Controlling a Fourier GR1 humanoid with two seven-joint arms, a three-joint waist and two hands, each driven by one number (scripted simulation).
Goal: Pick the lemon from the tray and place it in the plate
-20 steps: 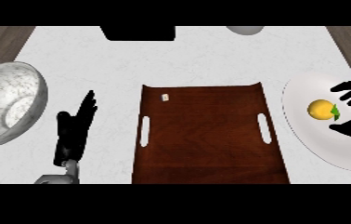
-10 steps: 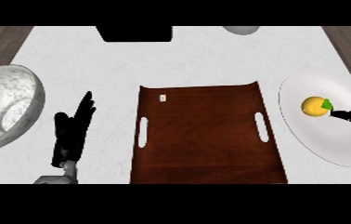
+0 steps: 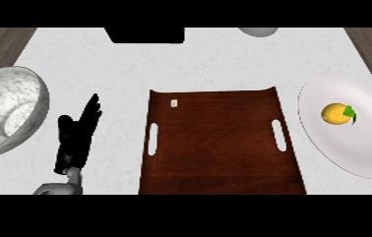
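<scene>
Lemon [image 3: 336, 114] on plate [image 3: 320, 133], beside tray [image 3: 218, 152]; left hand [image 3: 76, 140] wide, fingers straight.

lemon [image 3: 335, 114] on plate [image 3: 327, 142], right of tray [image 3: 218, 157]

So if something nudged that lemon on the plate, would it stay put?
Probably not. The lemon looks round, so it would likely roll. The plate looks smooth and shallow, so little would stop it. Its green leaf might catch slightly.
</scene>
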